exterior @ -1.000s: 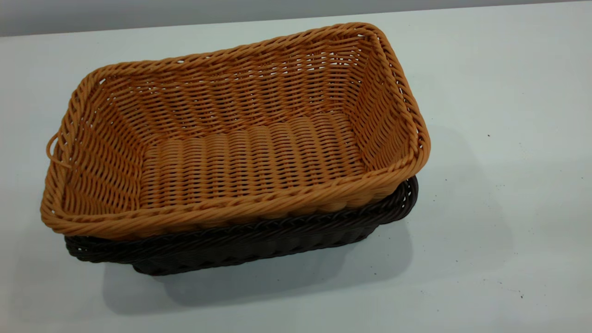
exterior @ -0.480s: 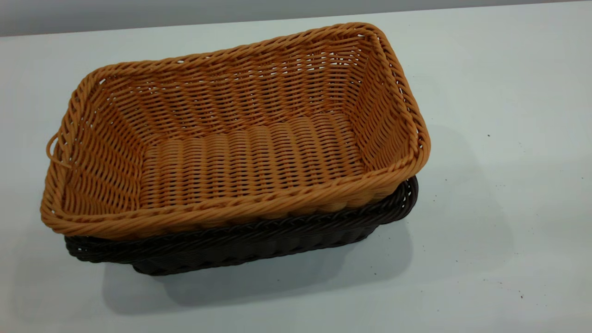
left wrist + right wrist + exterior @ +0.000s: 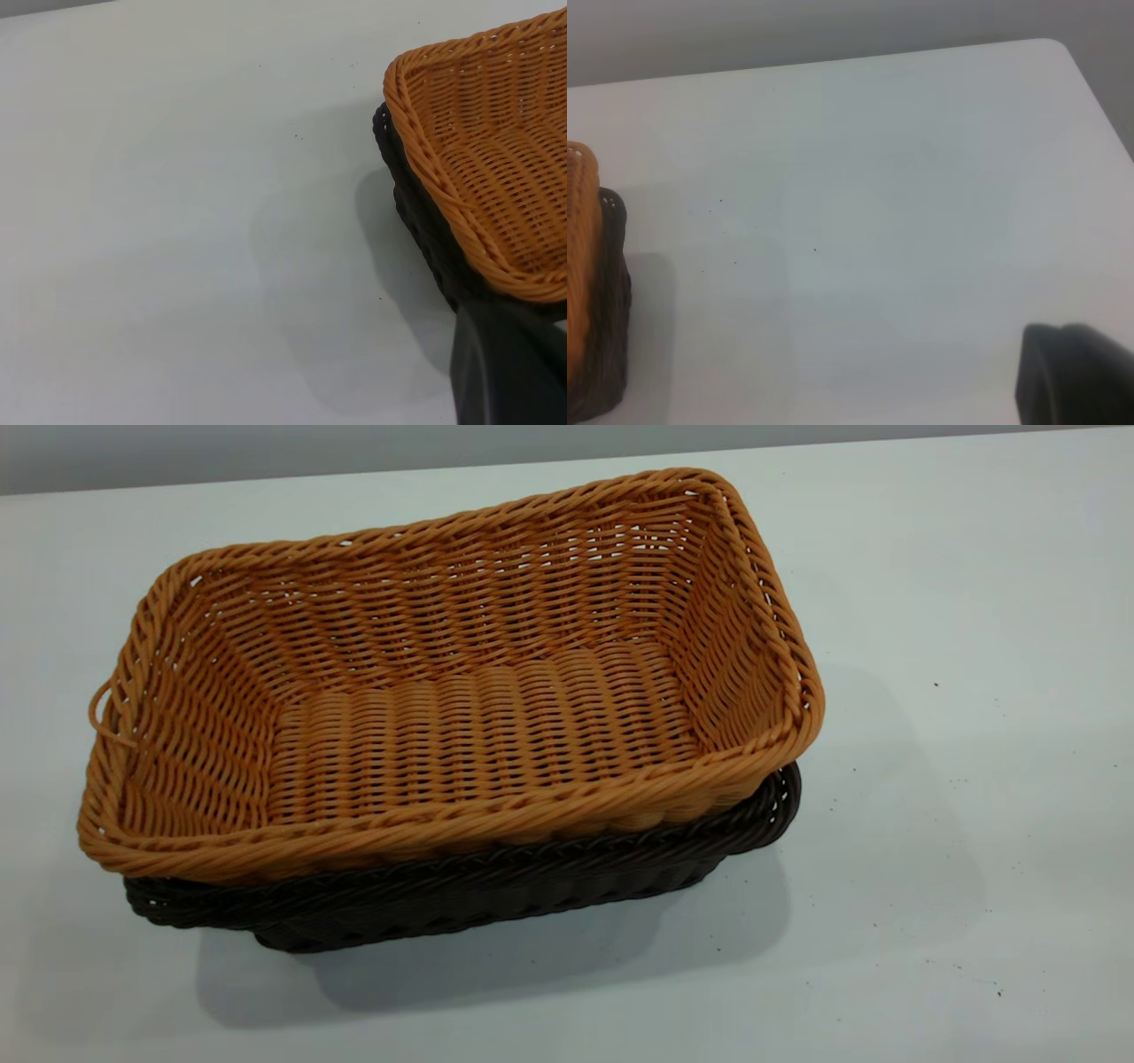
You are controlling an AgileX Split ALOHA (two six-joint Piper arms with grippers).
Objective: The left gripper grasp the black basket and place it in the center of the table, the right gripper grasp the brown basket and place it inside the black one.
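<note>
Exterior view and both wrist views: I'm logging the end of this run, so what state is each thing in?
brown basket: upright, empty, nested in the black one, free of any grip.
black basket: upright on the table, holding the brown one.
table: bears the stacked baskets.
left pincer: beside the baskets.
right pincer: away from them.

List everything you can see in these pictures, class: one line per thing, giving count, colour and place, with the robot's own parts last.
brown basket: one, orange-tan, nested inside the black basket, its rim standing above the dark rim.
black basket: one, very dark brown-black, on the table under the brown basket.
table: one, white-grey, with tiny dark specks, under both baskets.
wall: one strip, grey, behind the table's far edge.
left gripper: one black part at the left wrist view's edge, beside the baskets' corner.
right gripper: one black part at the right wrist view's edge, over bare table, apart from the baskets.
</note>
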